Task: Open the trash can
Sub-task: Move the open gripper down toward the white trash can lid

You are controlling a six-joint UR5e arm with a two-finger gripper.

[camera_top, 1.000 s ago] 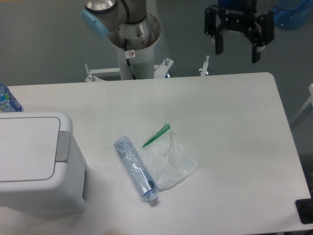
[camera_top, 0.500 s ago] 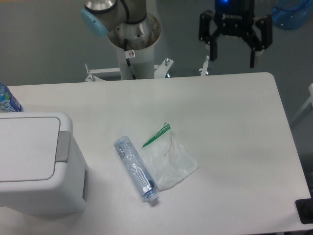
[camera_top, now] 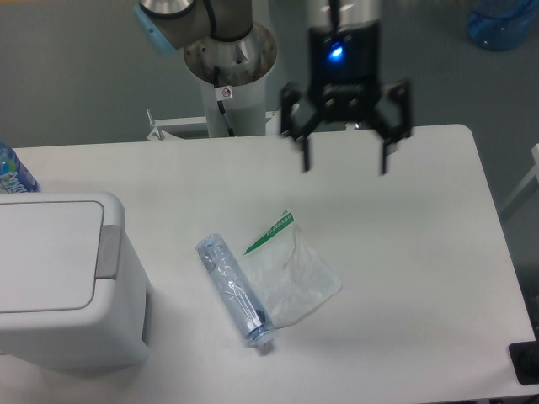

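Over the desk's far edge, right of centre, the end effector (camera_top: 345,160) hangs pointing down, both black fingers spread wide, nothing between them. Blue LED lit on its body. It's motion-blurred, so finer detail is unreadable. Arm base (camera_top: 229,63) is a white column behind the desk's far edge, with a grey joint and light-blue cap above it.

Trash can (camera_top: 67,282) sits at the desk's left edge near the front corner: boxy white plastic, rounded corners, flat white lid closed, grey rectangular push tab (camera_top: 107,251) on the lid's right side. Well apart from the end effector.

Near the desk's centre, a clear plastic bottle (camera_top: 234,289) lies on its side, diagonal, cap end toward the front edge. A crumpled clear plastic bag (camera_top: 295,276) with a green strip touches its right side. A second bottle (camera_top: 13,172) with a blue label shows partly at the left edge behind the trash can.

Desk (camera_top: 404,252) is matte white with rounded corners. Floor is grey; a blue translucent container (camera_top: 504,21) sits top right.
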